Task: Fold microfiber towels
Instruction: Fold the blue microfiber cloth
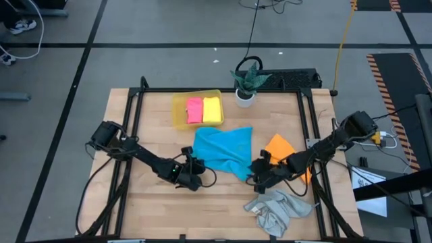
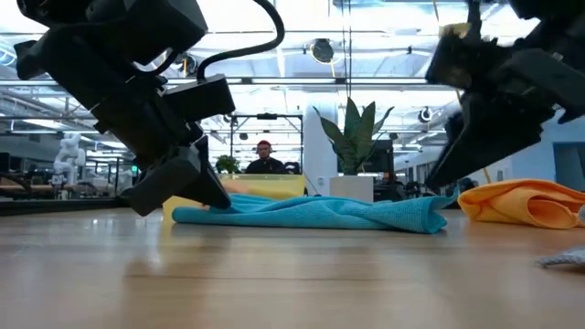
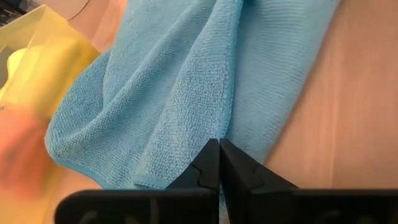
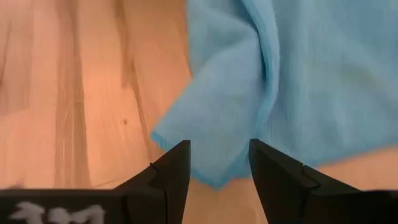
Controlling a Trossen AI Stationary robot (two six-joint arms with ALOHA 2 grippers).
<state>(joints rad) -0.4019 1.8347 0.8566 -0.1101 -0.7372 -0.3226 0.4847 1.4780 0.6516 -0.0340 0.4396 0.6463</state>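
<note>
High view: L gripper sits at the blue towel's near-left corner; R gripper at its near-right corner. Blue towel lies rumpled between the two, mid-table. Orange towel is just behind the R arm, partly under it. Grey towel is crumpled near the R gripper, toward the table's front edge. Pink towel and yellow towel are folded side by side in the yellow tray, beyond the L gripper. Potted plant at the back edge.

Low view: blue towel is a low ridge on the table between both grippers. Orange towel heaped beside it. A person shows far behind the table.

L wrist view: fingers pressed together, no gap; blue towel edge right at the tips. Can't tell whether cloth is pinched. Yellow tray off to one side.

R wrist view: fingers stand apart, holding nothing; the blue towel corner lies on the wood in the gap between them.
</note>
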